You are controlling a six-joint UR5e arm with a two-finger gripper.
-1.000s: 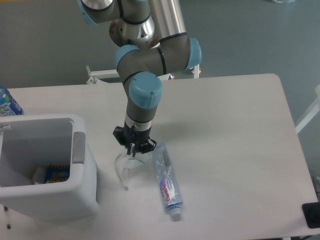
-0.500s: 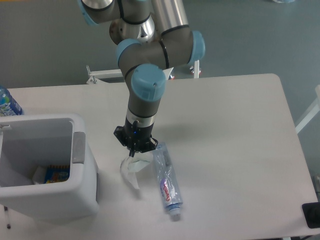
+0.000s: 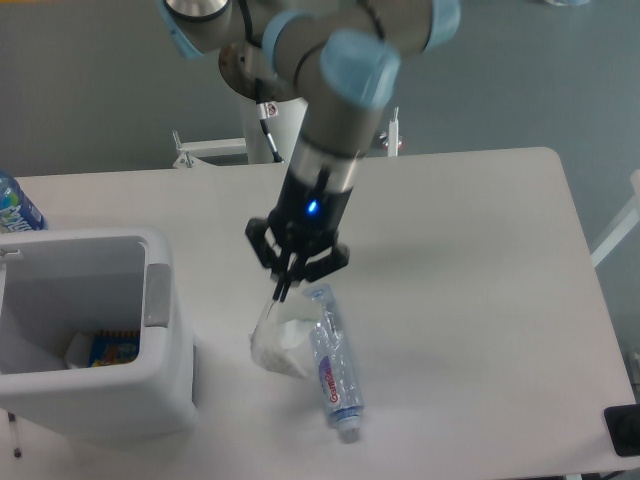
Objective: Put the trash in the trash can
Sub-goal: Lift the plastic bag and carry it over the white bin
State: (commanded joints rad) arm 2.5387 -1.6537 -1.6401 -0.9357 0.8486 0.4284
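Note:
My gripper (image 3: 285,287) is shut on the top of a crumpled white-and-clear wrapper scrap (image 3: 280,343), which hangs below it above the table, just right of the trash can. The flattened clear bottle (image 3: 333,366) with white label and red lettering lies on the table beside the hanging wrapper, cap end toward the front edge. The trash can (image 3: 170,365) is a large white bin with a grey tab on its right rim, at the left. Inside it lie a white scrap and a blue-and-orange packet.
A blue-labelled bottle (image 3: 14,208) stands at the far left edge behind the bin. A black object (image 3: 624,430) sits at the table's front right corner. A white metal frame (image 3: 215,150) stands behind the table.
The gripper has risen and shifted slightly right, lifting the wrapper off the table. The arm's wrist has swung upward. The bottle has not moved.

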